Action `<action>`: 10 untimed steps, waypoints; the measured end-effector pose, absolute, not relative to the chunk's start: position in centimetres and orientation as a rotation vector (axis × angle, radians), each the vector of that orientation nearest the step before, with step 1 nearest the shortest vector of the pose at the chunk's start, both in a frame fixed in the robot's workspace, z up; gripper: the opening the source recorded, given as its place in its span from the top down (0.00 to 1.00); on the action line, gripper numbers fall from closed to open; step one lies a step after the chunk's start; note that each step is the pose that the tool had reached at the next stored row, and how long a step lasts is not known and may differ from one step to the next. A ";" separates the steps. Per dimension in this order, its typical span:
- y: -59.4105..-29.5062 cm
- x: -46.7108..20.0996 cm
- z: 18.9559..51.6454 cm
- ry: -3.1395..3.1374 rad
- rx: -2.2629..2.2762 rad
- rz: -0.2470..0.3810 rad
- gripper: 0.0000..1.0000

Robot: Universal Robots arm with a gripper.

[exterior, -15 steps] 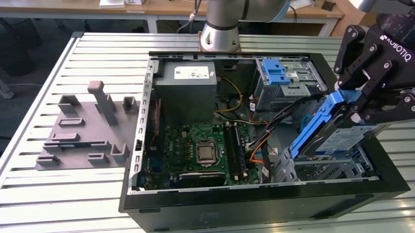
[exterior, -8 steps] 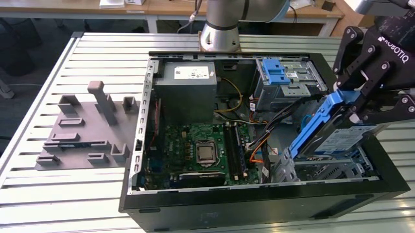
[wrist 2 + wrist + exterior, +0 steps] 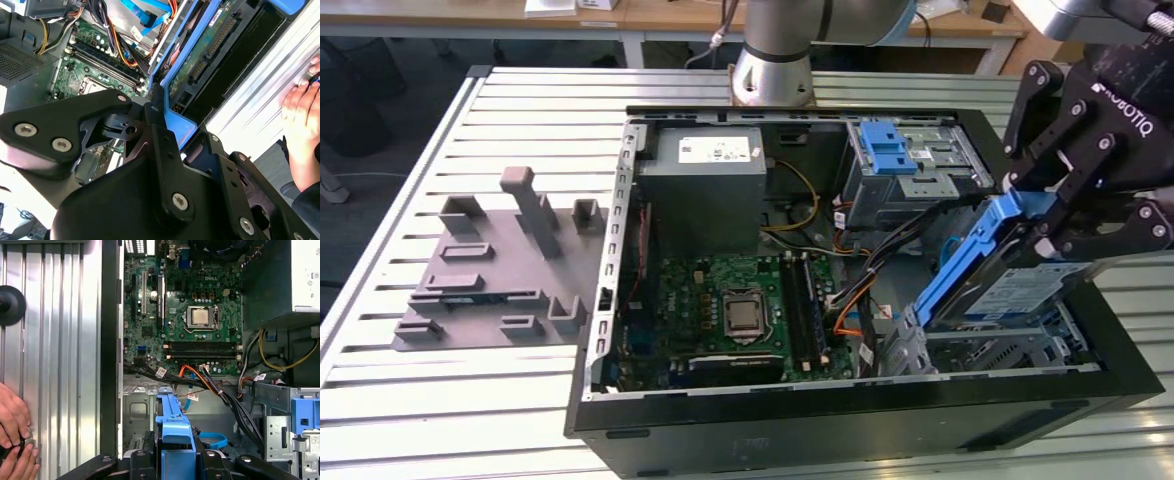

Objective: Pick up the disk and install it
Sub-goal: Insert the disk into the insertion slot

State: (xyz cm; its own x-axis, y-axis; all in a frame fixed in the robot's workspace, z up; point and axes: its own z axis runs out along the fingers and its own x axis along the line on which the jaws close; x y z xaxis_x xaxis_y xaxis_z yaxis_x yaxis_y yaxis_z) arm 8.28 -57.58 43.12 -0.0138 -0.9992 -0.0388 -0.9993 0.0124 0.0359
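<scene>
Right now the gripper pinches the disk by its blue frame, holding it tilted just over the metal drive cage in the computer case, so it could bump the cage edge, get stuck or slip loose.

White lettering on the tool

We are seeing the disk showing a smooth silver metal face inside a sleek blue plastic frame. We are noting the pincer looking matt black, and the tabletop presenting ribbed, brushed metal.
</scene>
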 end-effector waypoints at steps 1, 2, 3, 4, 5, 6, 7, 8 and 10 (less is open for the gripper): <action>-57.6 8.3 43.1 2.234 -2.204 0.083 0.64; -57.6 8.3 43.0 2.233 -2.204 0.083 0.64; -57.6 8.3 42.9 2.233 -2.204 0.083 0.64; -57.6 8.3 42.8 2.233 -2.204 0.083 0.64; -57.6 8.3 42.8 2.233 -2.204 0.083 0.64; -57.6 8.3 42.7 2.233 -2.204 0.083 0.64; -57.6 8.3 42.6 2.234 -2.204 0.083 0.64; -57.6 8.3 42.6 2.233 -2.204 0.083 0.64; -57.6 8.3 42.4 2.233 -2.204 0.083 0.64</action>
State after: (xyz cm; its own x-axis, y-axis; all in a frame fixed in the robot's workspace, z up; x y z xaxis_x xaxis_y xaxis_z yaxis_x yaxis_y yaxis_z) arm 8.28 -57.58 42.42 -0.0138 -0.9992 -0.0388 -0.9993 0.0124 0.0359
